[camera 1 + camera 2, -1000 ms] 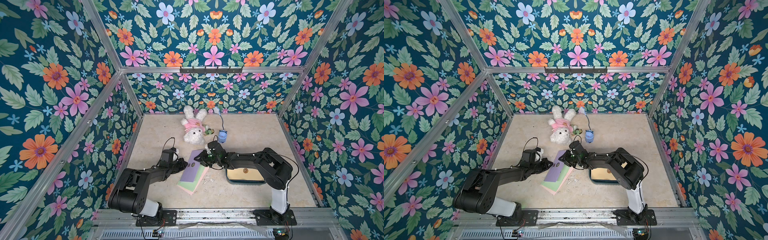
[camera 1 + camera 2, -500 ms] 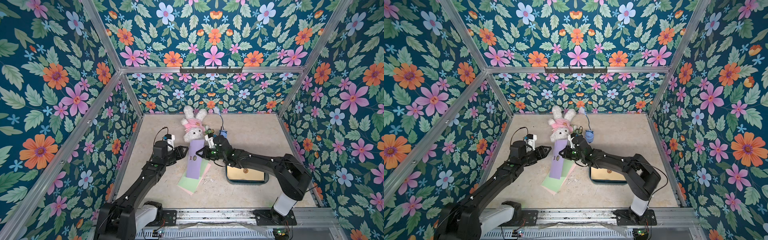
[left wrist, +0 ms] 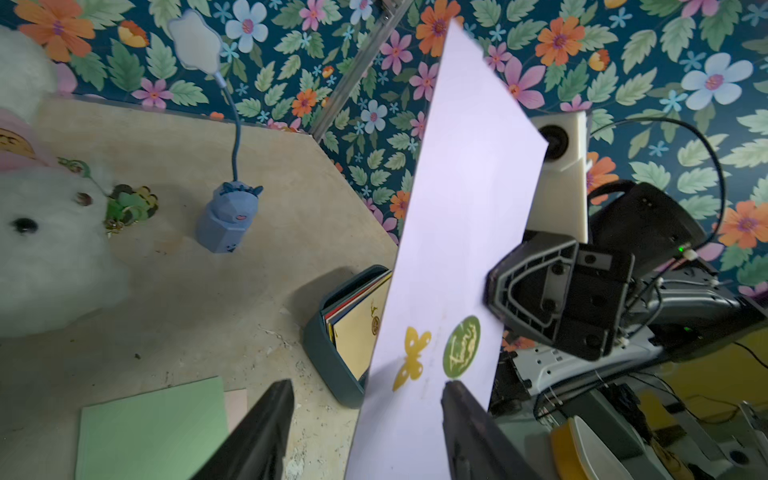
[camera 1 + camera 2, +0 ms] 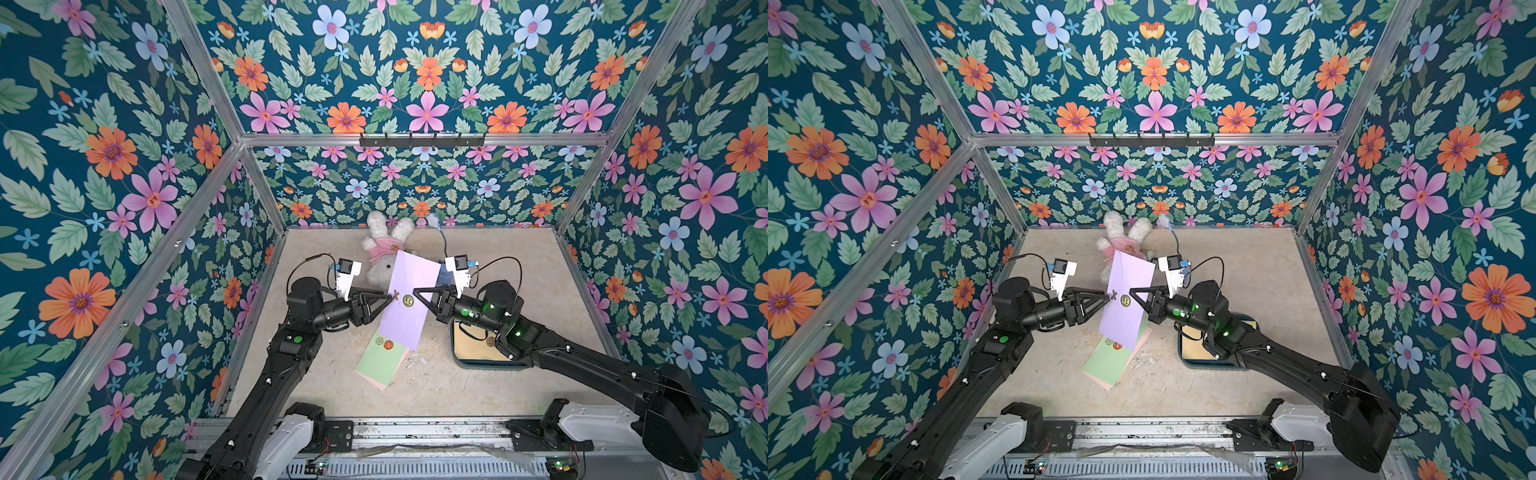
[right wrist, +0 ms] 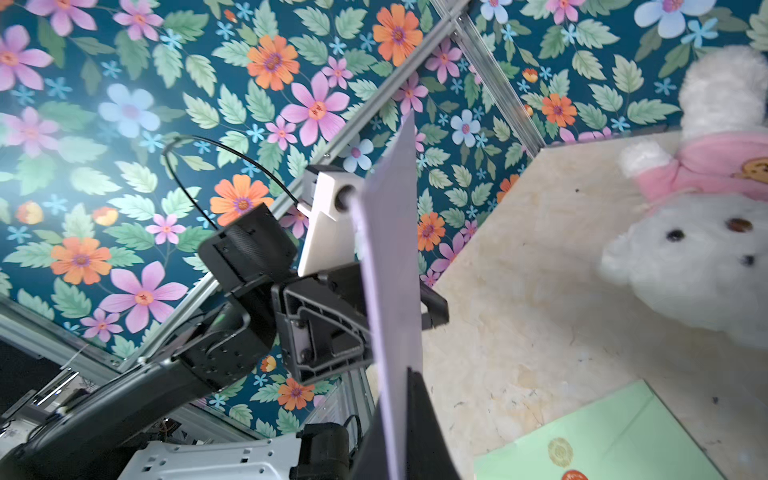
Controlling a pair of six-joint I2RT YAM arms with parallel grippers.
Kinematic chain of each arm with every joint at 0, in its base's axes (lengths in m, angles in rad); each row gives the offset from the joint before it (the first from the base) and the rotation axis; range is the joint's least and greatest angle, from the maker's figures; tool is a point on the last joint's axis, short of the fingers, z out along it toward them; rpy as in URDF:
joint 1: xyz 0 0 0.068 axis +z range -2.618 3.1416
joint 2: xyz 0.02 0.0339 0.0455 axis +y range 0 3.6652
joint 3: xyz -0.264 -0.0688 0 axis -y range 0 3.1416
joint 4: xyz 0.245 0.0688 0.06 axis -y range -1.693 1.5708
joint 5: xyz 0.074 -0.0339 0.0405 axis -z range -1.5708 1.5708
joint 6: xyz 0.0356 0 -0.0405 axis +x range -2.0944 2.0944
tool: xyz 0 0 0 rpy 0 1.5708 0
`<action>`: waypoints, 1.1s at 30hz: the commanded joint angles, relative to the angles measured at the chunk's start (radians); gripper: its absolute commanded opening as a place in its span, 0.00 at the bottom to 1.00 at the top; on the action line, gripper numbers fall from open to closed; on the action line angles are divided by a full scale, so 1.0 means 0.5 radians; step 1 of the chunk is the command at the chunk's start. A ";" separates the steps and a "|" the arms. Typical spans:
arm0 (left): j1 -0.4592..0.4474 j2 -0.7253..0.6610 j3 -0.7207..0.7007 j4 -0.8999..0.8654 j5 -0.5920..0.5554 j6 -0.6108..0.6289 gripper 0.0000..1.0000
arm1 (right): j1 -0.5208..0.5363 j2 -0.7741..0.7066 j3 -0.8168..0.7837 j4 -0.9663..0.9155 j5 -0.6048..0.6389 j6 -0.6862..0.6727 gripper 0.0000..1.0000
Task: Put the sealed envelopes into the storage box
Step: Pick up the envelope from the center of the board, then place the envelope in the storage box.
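Note:
A lilac envelope (image 4: 409, 291) (image 4: 1127, 299) with a gold butterfly and a green seal hangs upright in the air between both arms. My right gripper (image 4: 415, 293) (image 5: 401, 382) is shut on it, pinching one long edge. My left gripper (image 4: 390, 297) (image 3: 368, 388) is open, its jaws standing wide on either side of the opposite edge. A green envelope (image 4: 380, 357) (image 3: 149, 428) lies on the table below, on top of a pink one (image 4: 1144, 336). The teal storage box (image 4: 482, 365) (image 3: 328, 365) sits under the right arm and holds several envelopes, a cream one (image 3: 357, 328) foremost.
A white plush rabbit (image 4: 384, 249) in pink lies at the back of the table. A small blue toy (image 3: 228, 220) with a thin stalk (image 4: 440, 237) stands beside it, partly hidden by the right arm in both top views. Floral walls enclose three sides.
The lilac envelope has been lifted off the pile and raised upright. The right gripper closed on it, and the left gripper opened its jaws. Both arms rose and moved back.

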 commanded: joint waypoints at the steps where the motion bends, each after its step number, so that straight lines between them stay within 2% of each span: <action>1: -0.013 -0.008 -0.033 0.196 0.260 -0.115 0.64 | 0.002 -0.008 -0.007 0.212 -0.121 0.018 0.00; 4: -0.026 -0.015 -0.031 0.220 0.288 -0.148 0.61 | 0.002 0.015 -0.006 0.252 -0.183 0.037 0.00; 8: -0.029 -0.035 -0.034 0.350 0.317 -0.268 0.46 | 0.000 0.037 -0.006 0.250 -0.180 0.040 0.00; 9: -0.027 -0.035 -0.033 0.397 0.325 -0.312 0.36 | 0.000 0.044 -0.002 0.246 -0.180 0.037 0.00; 11: -0.030 -0.016 -0.022 0.454 0.344 -0.368 0.08 | -0.003 0.054 0.004 0.235 -0.185 0.037 0.00; 12: -0.030 0.007 -0.002 0.437 0.349 -0.359 0.00 | -0.009 0.052 0.015 0.209 -0.191 0.034 0.00; 13: -0.030 0.031 0.025 0.379 0.345 -0.312 0.00 | -0.023 0.047 0.027 0.166 -0.197 0.013 0.00; 15: -0.030 0.083 0.131 0.082 0.290 -0.083 0.00 | -0.080 0.017 0.054 0.027 -0.192 -0.047 0.25; 17: -0.040 0.156 0.269 -0.258 0.181 0.191 0.00 | -0.198 -0.048 0.039 -0.122 -0.169 -0.107 0.34; 21: -0.179 0.393 0.584 -0.765 -0.100 0.667 0.00 | -0.637 -0.246 -0.150 -0.280 -0.106 -0.068 0.37; 27: -0.749 0.959 1.197 -1.243 -0.702 1.127 0.00 | -1.381 -0.434 -0.289 -0.843 0.271 0.022 0.37; 33: -1.211 1.698 1.995 -1.823 -1.036 1.609 0.00 | -1.954 -0.460 -0.459 -0.958 0.178 0.061 0.37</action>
